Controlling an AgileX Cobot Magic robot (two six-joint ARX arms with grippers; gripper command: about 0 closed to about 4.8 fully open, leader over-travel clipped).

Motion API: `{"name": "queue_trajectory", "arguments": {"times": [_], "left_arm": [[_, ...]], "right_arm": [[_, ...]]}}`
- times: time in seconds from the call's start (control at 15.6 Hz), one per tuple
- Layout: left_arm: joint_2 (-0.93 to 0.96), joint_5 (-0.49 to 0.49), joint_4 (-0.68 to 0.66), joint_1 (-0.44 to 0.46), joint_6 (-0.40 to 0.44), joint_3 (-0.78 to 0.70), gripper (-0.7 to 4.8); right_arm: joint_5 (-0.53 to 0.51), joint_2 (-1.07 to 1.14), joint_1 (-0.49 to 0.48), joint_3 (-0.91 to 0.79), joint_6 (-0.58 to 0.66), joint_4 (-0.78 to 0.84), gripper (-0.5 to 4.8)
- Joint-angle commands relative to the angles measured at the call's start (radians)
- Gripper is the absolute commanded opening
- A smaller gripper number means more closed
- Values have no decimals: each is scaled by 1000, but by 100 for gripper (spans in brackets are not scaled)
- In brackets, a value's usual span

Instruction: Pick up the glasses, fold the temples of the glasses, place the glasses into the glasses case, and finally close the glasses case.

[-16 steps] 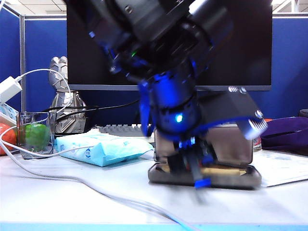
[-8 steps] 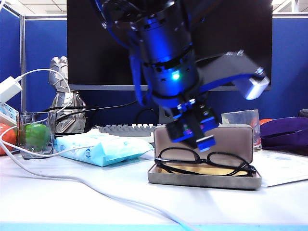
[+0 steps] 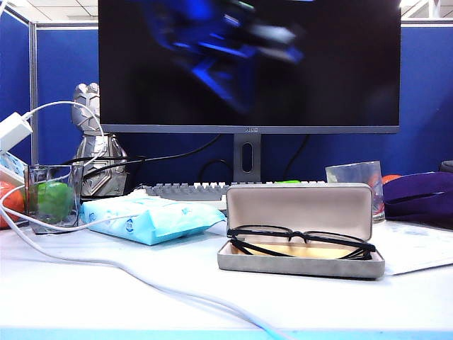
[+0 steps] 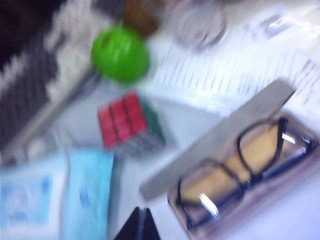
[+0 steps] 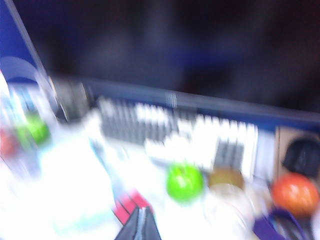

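The glasses point(image 3: 301, 239), thin and black-framed, lie in the open glasses case point(image 3: 297, 267) on the table, lenses facing the front. The grey lid point(image 3: 299, 210) stands upright behind them. In the left wrist view the glasses point(image 4: 250, 167) rest on the yellowish lining, and the temples look folded behind the frame, though blur hides detail. My left gripper point(image 4: 141, 222) is shut and empty, high above the table beside the case point(image 4: 295, 200). My right gripper point(image 5: 142, 220) is also shut and empty, above the keyboard side. A blurred arm point(image 3: 226, 49) shows in front of the monitor.
A light-blue tissue pack point(image 3: 148, 216) lies left of the case, with a glass point(image 3: 51, 198) holding something green further left. A white cable point(image 3: 106, 265) crosses the front. A keyboard point(image 3: 184, 190), drinking glass point(image 3: 354, 180), Rubik's cube point(image 4: 130, 125) and green ball point(image 4: 120, 54) sit behind.
The arm that was down in the case has lifted up and away toward the top of the view. The glasses stay in the case, uncovered.
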Motion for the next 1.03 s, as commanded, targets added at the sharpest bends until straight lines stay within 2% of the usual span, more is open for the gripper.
{"name": "queue_trajectory", "arguments": {"times": [0.06,0.26,0.45,0.64,0.77,1.03], "left_arm": [[-49,190,-123,67,-134,2,-6],[-44,488,-213,176,-200,2,-7],[-14,672,-239,249,-192,1,-7],[66,818,-264,258,-174,1,-7],[113,872,-263,256,-175,1,-7],[195,880,-213,256,-182,1,-6]], "right_arm": [[-9,92,-16,3,-84,-36,-5],[-149,220,-87,3,-88,-66,-5],[-338,371,-150,3,-88,-69,-5],[-386,504,-150,3,-114,-64,-5],[-392,547,-150,3,-127,-64,-5],[-489,637,-149,3,-132,-43,-5]]}}
